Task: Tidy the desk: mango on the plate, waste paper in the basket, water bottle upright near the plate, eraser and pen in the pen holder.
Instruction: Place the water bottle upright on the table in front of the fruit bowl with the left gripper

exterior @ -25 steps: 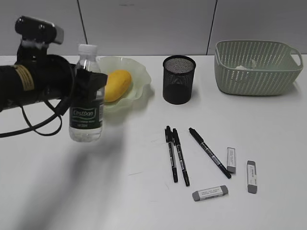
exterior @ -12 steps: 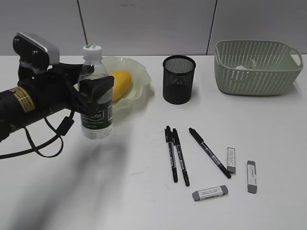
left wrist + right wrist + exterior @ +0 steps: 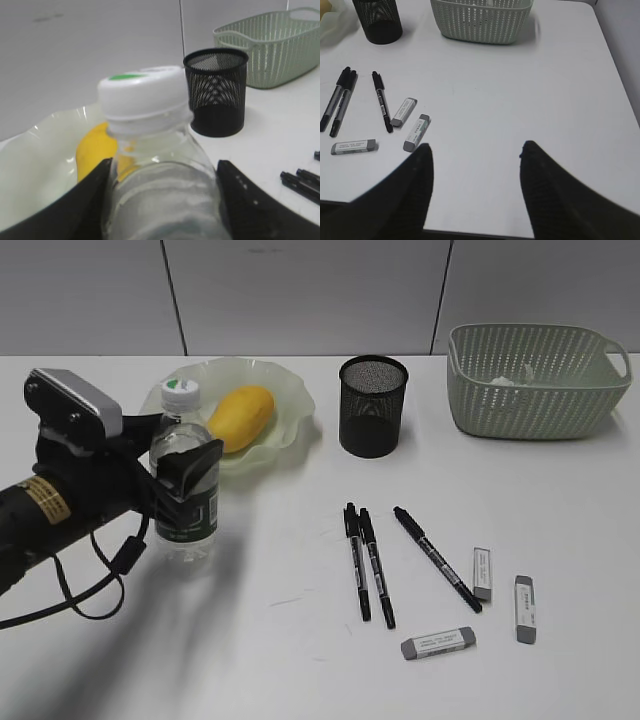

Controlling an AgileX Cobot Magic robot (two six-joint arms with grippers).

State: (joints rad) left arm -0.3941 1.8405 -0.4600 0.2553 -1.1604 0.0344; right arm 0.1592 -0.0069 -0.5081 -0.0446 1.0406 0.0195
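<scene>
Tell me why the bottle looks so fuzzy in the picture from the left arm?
In the left wrist view the water bottle sits right against the lens, held in the left gripper, so it blurs, while the pen holder behind looks sharper. In the exterior view the bottle is crisp and casts a soft shadow on the desk.

A plain grey wall fills the background, split into panels by two dark seams – one on the left, one on the right, both slightly slanted. A faint smudge sits high on the middle panel – too dim to tell what it is.
</scene>
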